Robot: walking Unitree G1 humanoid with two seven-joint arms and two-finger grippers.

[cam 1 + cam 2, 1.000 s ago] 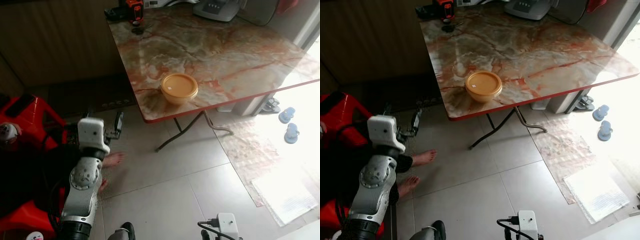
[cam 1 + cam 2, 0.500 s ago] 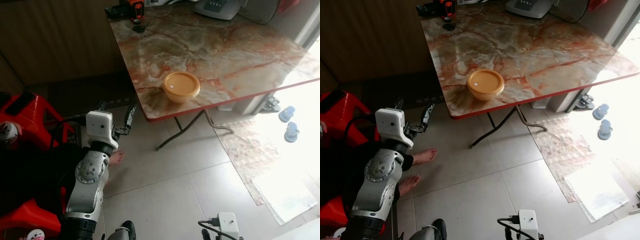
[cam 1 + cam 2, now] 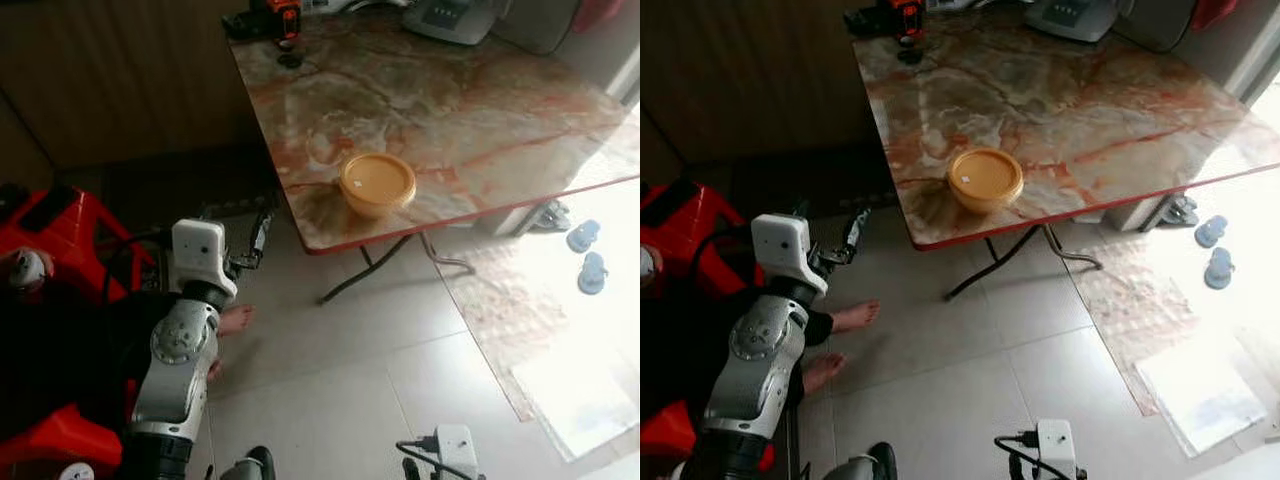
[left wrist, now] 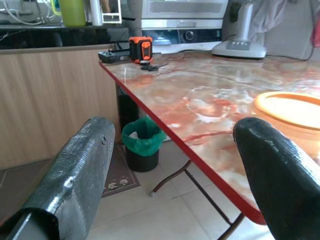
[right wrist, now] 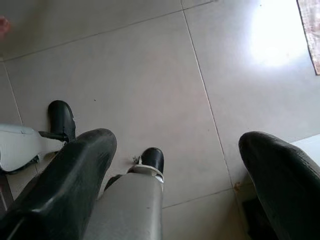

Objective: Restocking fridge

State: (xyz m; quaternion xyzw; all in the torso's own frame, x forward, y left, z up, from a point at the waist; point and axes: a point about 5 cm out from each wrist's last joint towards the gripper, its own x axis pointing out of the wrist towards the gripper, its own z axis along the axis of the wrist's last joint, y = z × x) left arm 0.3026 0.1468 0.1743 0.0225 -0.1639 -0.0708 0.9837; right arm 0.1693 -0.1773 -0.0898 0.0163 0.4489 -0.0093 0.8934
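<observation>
A yellow lidded bowl (image 3: 377,184) sat on the marble-patterned table (image 3: 470,110), close to the red near edge and the near left corner. The left gripper (image 3: 255,235) was raised off the floor at about eight o'clock from the bowl, short of the table's edge and well apart from the bowl; its two black fingers (image 4: 75,175) stood spread with nothing between them, pointing along the tabletop. The right gripper (image 5: 175,185) hung low over the tiled floor (image 5: 140,75), jaws likewise apart and empty. At the table's far corner, around eleven o'clock from the bowl, lay an orange and black tool (image 3: 280,17). A person's bare foot (image 3: 855,316) rested on the tiles beside the left arm.
</observation>
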